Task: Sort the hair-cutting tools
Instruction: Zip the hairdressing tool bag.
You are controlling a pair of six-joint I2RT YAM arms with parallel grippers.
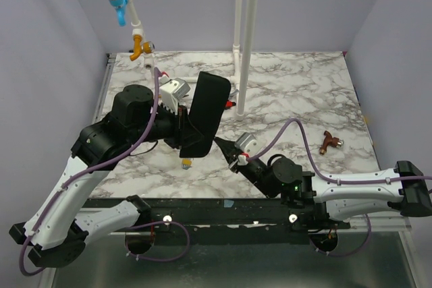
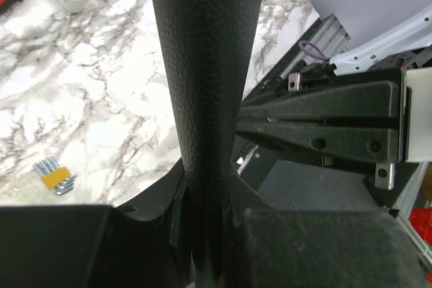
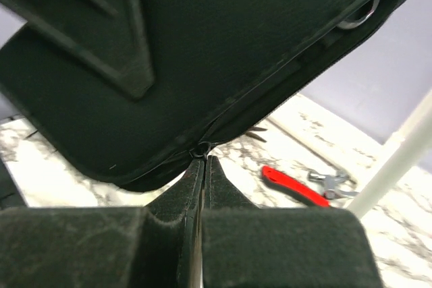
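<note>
Marble tabletop [image 1: 290, 92], lilac walls [image 1: 40, 32]; black case [image 1: 202, 116] aloft in left pincer [image 2: 202, 234]

We found the case [image 1: 202, 114] on end over the table [image 1: 304, 92], hex keys [image 1: 187, 162] lying beneath its lower end, poles [image 1: 237, 25] just behind it, and a small tool [image 1: 330, 141] well to its right.

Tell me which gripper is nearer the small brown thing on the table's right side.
Right. The right gripper is shut at the black case's lower edge, left of the brown thing; the left gripper holds the case farther left.
</note>
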